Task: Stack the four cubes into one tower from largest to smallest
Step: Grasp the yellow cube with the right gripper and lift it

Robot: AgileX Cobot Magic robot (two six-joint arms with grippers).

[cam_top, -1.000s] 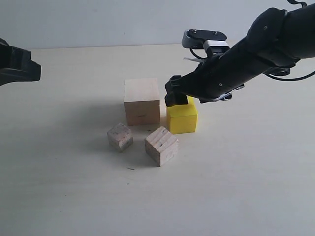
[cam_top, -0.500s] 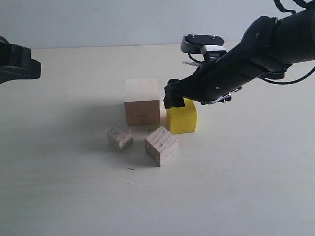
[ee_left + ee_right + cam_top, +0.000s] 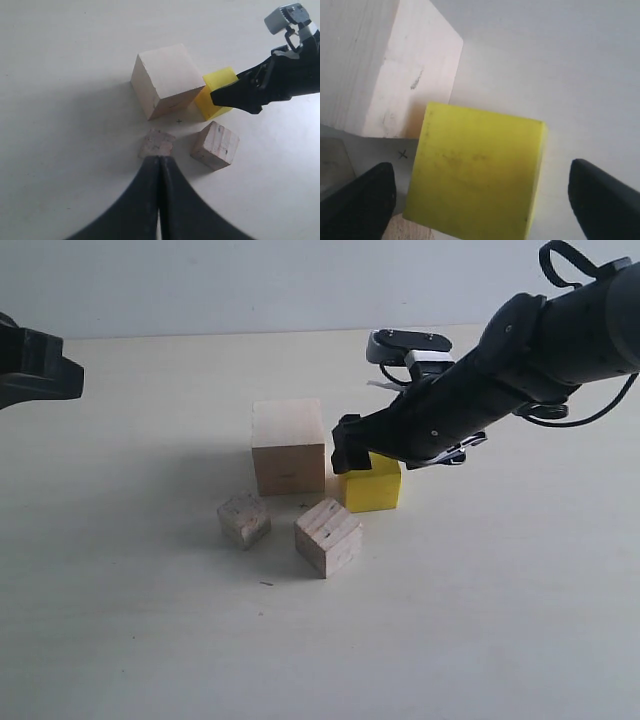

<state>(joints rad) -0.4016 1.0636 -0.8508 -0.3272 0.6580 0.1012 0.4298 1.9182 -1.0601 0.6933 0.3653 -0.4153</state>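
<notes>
Over the last second the right hand (image 3: 358, 452) had come lower. Its fingers (image 3: 365, 200) now stood spread on both sides of the yellow cube (image 3: 372, 487), not yet pressing it. This cube sat on the surface (image 3: 480, 600) just beside the large pale cube (image 3: 288, 447), on the side toward the right arm. The grained cube (image 3: 328, 536) and the smallest cube (image 3: 244, 519) lay in front of the large pale cube. I judged that a grasp was near and no stacking was done. The left hand (image 3: 160, 167), clenched on nothing, waited well apart.
</notes>
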